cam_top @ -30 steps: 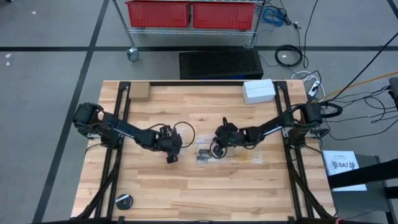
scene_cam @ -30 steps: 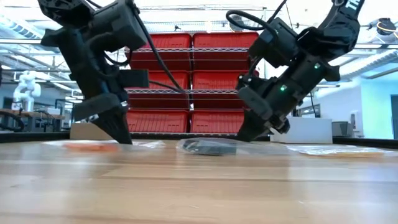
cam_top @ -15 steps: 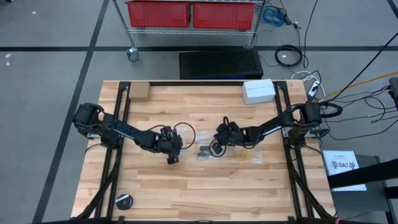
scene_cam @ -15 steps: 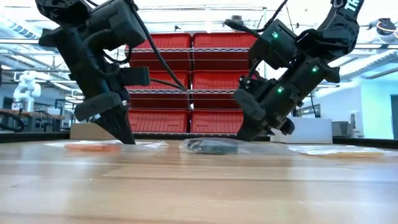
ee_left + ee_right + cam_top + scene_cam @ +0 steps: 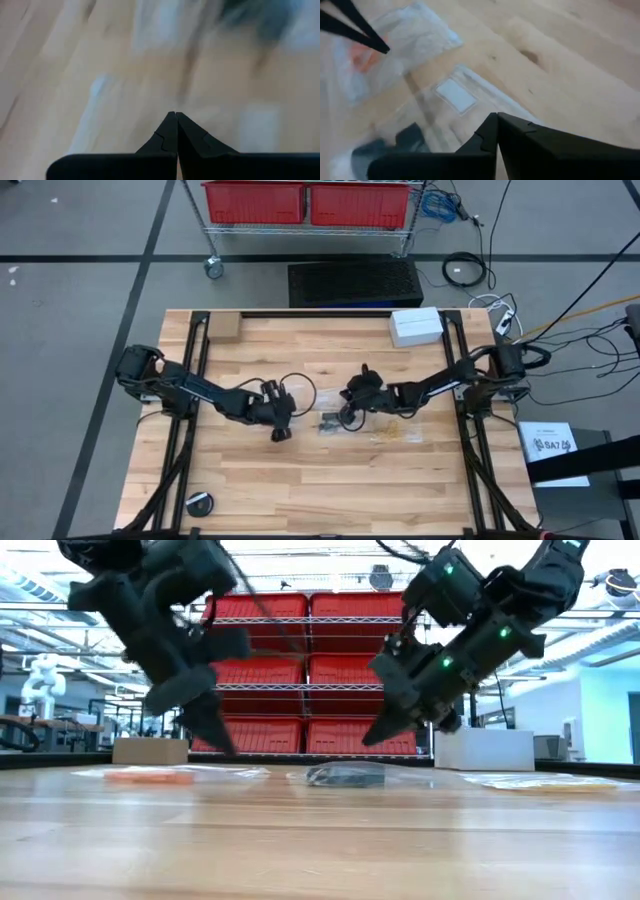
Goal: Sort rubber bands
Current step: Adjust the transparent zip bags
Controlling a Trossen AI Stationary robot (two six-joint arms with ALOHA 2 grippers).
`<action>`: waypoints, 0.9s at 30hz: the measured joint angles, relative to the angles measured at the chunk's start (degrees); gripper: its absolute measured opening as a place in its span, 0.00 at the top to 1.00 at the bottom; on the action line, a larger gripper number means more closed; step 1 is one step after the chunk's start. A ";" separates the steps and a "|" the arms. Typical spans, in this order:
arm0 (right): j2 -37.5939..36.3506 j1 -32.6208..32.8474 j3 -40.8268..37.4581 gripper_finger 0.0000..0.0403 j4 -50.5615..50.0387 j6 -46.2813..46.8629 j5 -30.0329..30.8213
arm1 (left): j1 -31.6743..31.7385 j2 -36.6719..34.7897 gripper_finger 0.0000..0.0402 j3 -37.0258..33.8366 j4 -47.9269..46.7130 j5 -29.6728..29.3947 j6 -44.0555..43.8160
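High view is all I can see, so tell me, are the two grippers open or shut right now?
Observer: Both are shut. The left gripper has its tips pressed together in its own wrist view, and so does the right gripper.
Operator: Are the tips touching the table?
Observer: No. In the low view both tips hang clear of the table. The right one shows just above the bag holding the black rubber bands.
Operator: And where are the orange ones?
Observer: The orange rubber bands lie flat on the wood inside a clear bag, off to the side of the black ones.
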 joint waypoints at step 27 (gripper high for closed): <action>-2.24 8.60 0.13 1.00 -19.26 1.84 -13.18 | 9.37 7.51 1.00 0.04 21.67 11.79 14.37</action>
